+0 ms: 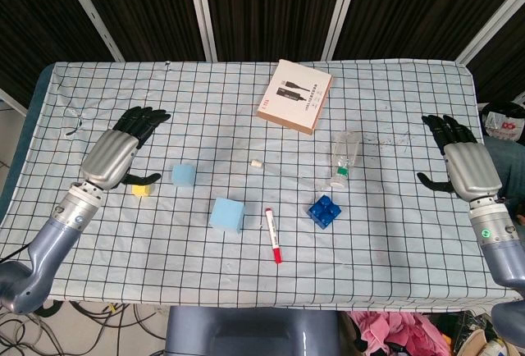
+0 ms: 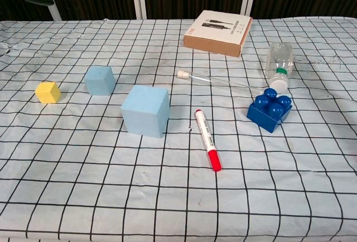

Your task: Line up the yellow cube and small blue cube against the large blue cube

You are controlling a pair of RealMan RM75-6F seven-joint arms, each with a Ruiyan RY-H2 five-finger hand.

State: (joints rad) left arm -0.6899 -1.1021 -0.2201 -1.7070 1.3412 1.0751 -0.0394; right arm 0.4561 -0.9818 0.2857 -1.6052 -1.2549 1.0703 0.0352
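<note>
The yellow cube (image 1: 143, 190) (image 2: 48, 92) lies on the checked cloth at the left. My left hand (image 1: 121, 149) hovers over it with fingers spread and holds nothing; its thumb covers part of the cube in the head view. The small blue cube (image 1: 183, 175) (image 2: 100, 80) stands just right of the yellow one, apart from it. The large blue cube (image 1: 227, 214) (image 2: 145, 110) sits further right and nearer the front, touching neither. My right hand (image 1: 463, 161) hovers open at the far right edge, away from all the cubes.
A red marker (image 1: 273, 235) (image 2: 208, 140) lies right of the large cube, with a dark blue toy brick (image 1: 325, 211) (image 2: 270, 109) beyond it. An empty plastic bottle (image 1: 344, 157), a thin clear tube (image 2: 215, 80) and a cardboard box (image 1: 294, 95) lie behind.
</note>
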